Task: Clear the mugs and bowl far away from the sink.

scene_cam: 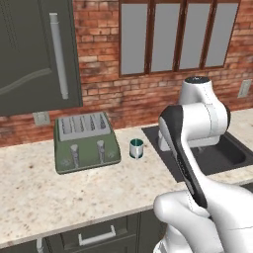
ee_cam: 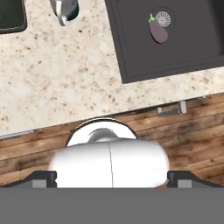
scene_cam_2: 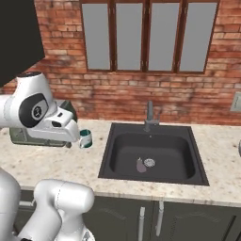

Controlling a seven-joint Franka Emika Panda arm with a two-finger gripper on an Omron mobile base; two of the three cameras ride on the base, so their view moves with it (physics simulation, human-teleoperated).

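The gripper (ee_cam: 112, 175) hangs above the bench's front edge (scene_cam: 74, 225), jaws spread apart, holding nothing. I judge the step is reaching for the white mug (scene_cam: 136, 148), standing between the toaster (scene_cam: 86, 141) and the sink (scene_cam_2: 153, 155), near its left edge: move across over it, then descend. Counted: 1 mug, 1 toaster, 1 sink, 1 aubergine (ee_cam: 158, 31) in the basin.

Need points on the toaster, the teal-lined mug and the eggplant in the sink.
toaster (scene_cam: 86, 143): left base view, middle of its green front face.
mug (scene_cam: 136, 148): left base view, its white outer wall.
eggplant (ee_cam: 158, 32): hand view, its purple body beside the drain.
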